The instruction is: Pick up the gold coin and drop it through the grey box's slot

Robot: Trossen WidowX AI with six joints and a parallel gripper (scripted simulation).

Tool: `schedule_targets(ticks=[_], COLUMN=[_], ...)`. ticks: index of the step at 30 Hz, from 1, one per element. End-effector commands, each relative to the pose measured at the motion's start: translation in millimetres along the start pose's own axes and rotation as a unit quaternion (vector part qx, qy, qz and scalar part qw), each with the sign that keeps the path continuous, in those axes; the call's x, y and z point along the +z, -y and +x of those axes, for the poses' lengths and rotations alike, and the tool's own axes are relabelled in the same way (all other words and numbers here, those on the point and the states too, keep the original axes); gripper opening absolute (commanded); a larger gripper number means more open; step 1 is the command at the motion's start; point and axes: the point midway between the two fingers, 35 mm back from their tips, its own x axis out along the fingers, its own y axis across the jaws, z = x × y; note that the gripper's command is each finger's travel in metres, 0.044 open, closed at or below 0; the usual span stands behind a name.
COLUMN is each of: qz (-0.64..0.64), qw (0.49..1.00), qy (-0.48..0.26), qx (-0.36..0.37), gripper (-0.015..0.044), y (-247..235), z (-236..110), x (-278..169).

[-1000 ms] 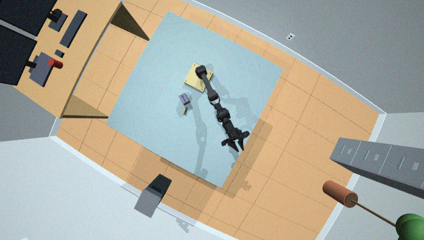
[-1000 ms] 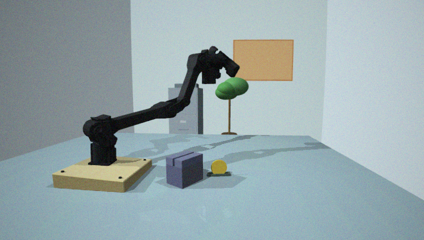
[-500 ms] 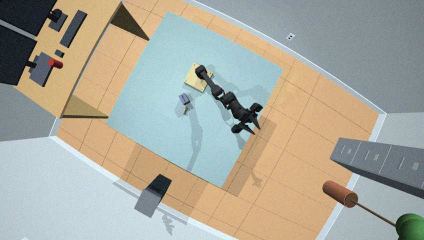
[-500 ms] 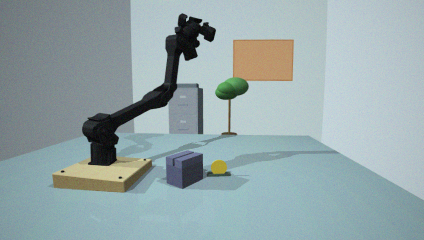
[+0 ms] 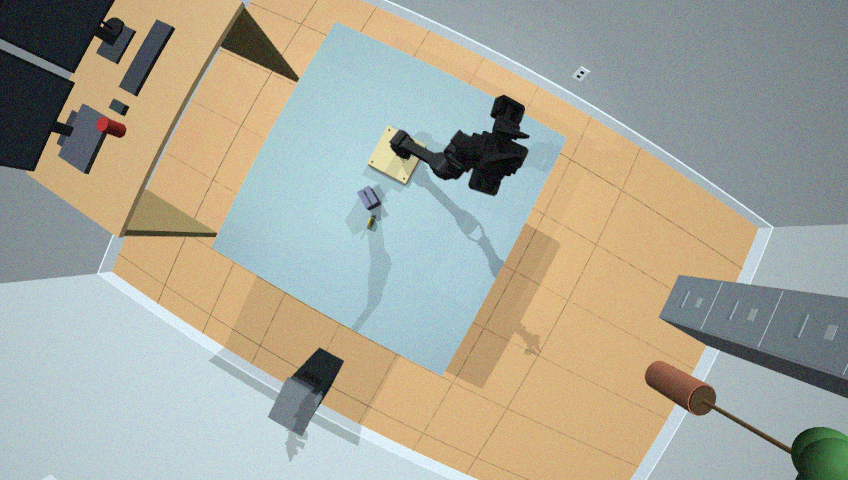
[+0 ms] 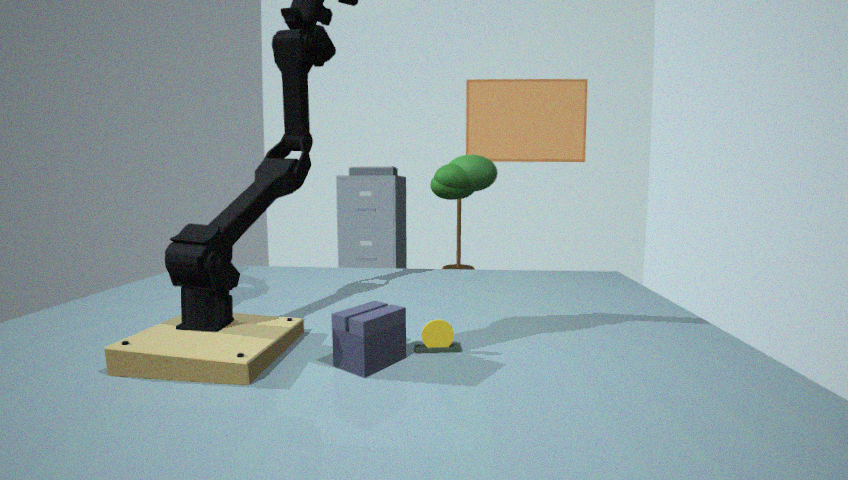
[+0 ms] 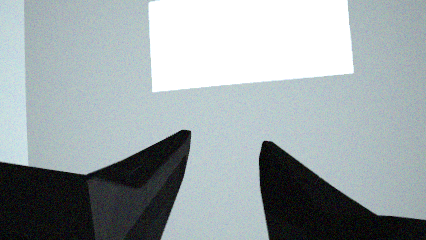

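Note:
The gold coin (image 5: 371, 221) (image 6: 437, 334) stands on its edge in the dark-green holder (image 6: 454, 347), its flat face towards the exterior camera. The closed grey box (image 5: 369, 197) (image 6: 383, 342) stands beside it, towards the arm's base, with the narrow slot running across its lid. My gripper (image 7: 225, 144) is partly open, with nothing between its fingertips in the wrist view. The arm is raised high; the exterior view cuts off its upper end. The gripper is well above and away from the coin and box. In the top view its fingers are hard to make out.
The arm's base stands on a pale wooden board (image 5: 386, 167) (image 6: 190, 350) on the light-blue table (image 5: 297, 148) (image 6: 535, 416). The box lies between the board and the holder. A bright white panel (image 7: 250, 45) fills the top of the wrist view.

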Motion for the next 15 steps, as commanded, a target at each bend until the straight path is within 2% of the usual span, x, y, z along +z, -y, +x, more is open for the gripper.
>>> schedule_targets(ticks=[1,8,15], qz=[0.021,0.078,0.137], qw=[0.997,0.974,0.925], qy=[-0.063,-0.194,-0.334], qx=[-0.035,-0.092,-0.119], gripper=[0.0161,0.0161,0.0161], y=[39,98,118], z=[-2,-23,-68], x=[-49,-152,-261])
